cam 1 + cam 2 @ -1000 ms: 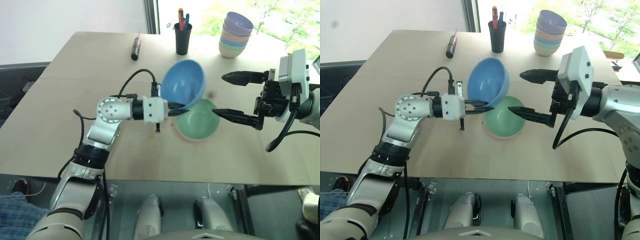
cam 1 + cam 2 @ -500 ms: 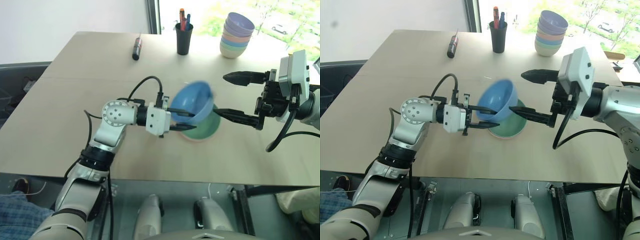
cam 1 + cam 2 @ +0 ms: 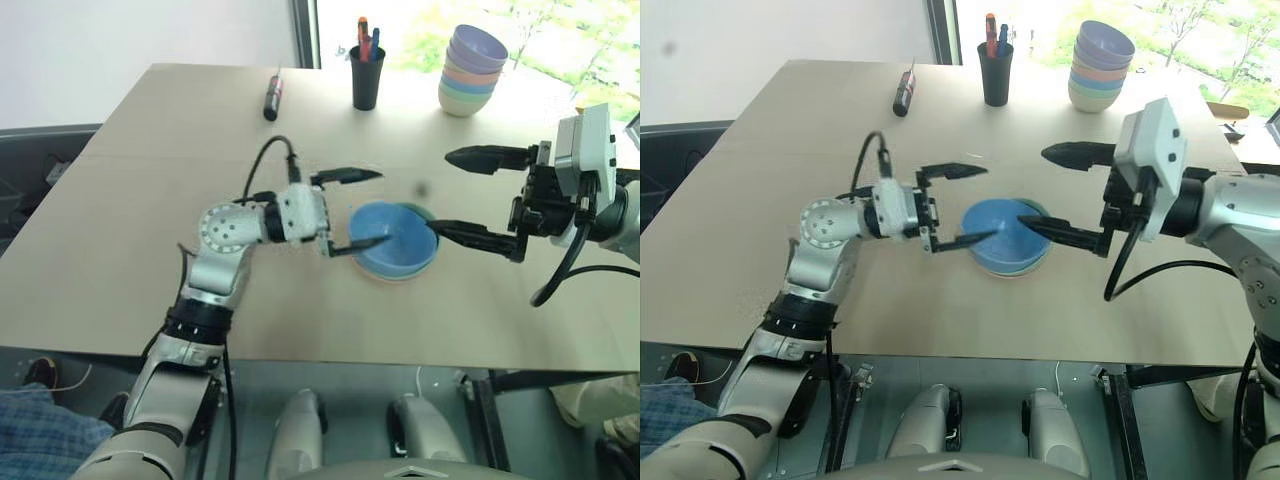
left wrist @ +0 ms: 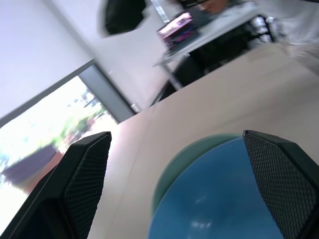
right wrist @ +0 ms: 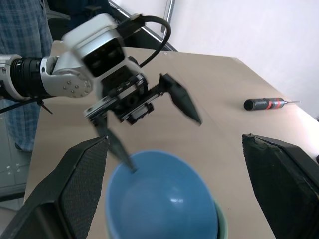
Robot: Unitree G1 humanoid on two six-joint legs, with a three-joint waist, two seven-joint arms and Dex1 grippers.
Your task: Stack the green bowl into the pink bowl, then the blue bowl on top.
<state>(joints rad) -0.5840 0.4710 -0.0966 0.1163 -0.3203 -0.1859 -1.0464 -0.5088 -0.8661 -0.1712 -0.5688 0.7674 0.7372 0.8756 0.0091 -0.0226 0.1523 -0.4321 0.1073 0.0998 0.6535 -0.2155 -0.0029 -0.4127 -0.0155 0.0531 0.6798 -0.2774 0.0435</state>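
Smooth round blue bowl (image 3: pixel 394 240) sits nested in the green bowl (image 3: pixel 423 213) on the matte table (image 3: pixel 120 200); left gripper (image 3: pixel 363 207) and right gripper (image 3: pixel 448 192) gape wide, holding nothing.

Bare table (image 3: pixel 150 200) lies left of the blue bowl (image 3: pixel 395 240); right claw (image 3: pixel 452 193) flanks it.

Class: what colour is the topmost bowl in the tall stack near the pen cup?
Lavender stack top, right eye view.
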